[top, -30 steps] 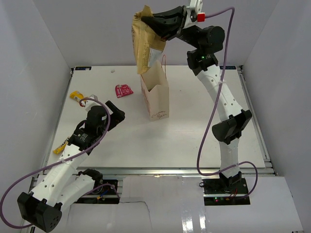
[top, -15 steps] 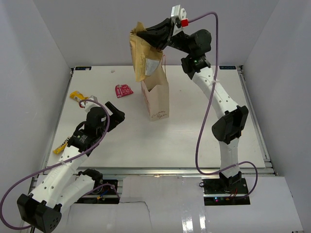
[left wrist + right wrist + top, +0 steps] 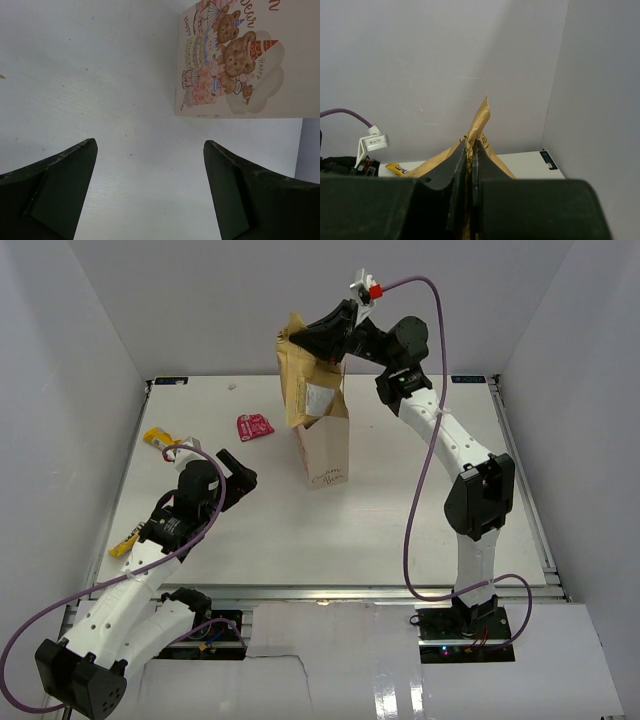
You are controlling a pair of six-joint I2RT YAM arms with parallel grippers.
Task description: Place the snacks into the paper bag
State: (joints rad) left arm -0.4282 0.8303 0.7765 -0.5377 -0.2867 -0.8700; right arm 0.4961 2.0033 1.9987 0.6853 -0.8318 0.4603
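While our right tool (image 3: 297, 337) pinches the top edge of the brown-gold pouch (image 3: 306, 390), the pouch hangs with its lower end at the open mouth of the paper bag (image 3: 326, 455), which stands upright mid-counter (image 3: 390, 525). Our left tool (image 3: 238, 468) is spread wide and holds nothing, left of the bag. We see a red wrapper (image 3: 254, 426) behind that tool and a yellow wrapper (image 3: 160, 439) lying further left.

The brown-gold pouch (image 3: 305, 380) hangs at the mouth of the paper bag (image 3: 325, 450), upper centre, blocking entry from above. Between my left pincer's (image 3: 149, 145) spread jaws I see bare counter (image 3: 100, 75) right up to the bag's front.
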